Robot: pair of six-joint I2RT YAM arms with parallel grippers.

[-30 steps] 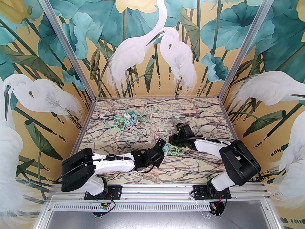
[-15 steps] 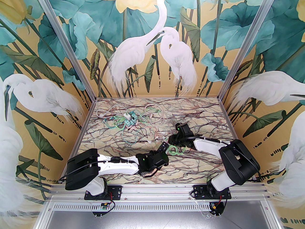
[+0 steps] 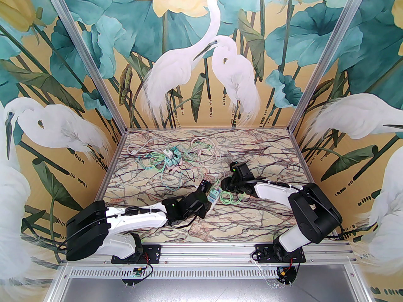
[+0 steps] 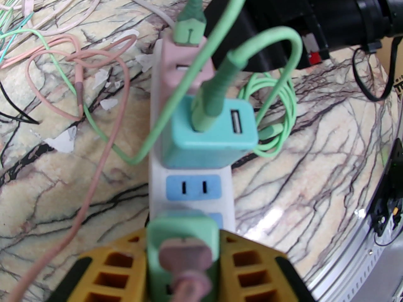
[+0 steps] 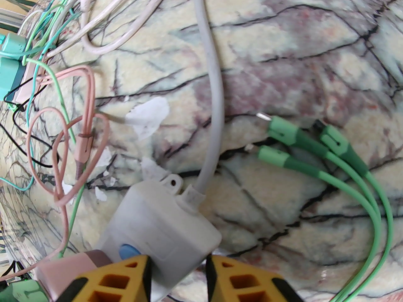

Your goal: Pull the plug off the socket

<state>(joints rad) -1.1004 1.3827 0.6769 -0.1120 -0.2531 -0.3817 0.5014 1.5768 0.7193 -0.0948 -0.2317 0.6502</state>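
robot test cell, a lab-style rig rather than a lived-in room. bare aluminium frame posts (image 3: 85, 58) box in the space. wall panels (image 3: 176, 71) are a printed egret-and-lotus backdrop. table (image 3: 267, 156) has a marble-pattern print surface. left arm (image 3: 135, 219) and right arm (image 3: 274, 190) are bolted to a metal rail (image 3: 204, 251) at the near edge. loose wiring and a small circuit board (image 3: 137, 271) sit exposed by the bases.

Nothing legible to call out here. A tan patch of the wall backdrop at the right edge of the left wrist view carries black painted marks, cut off by the frame, not lettering.
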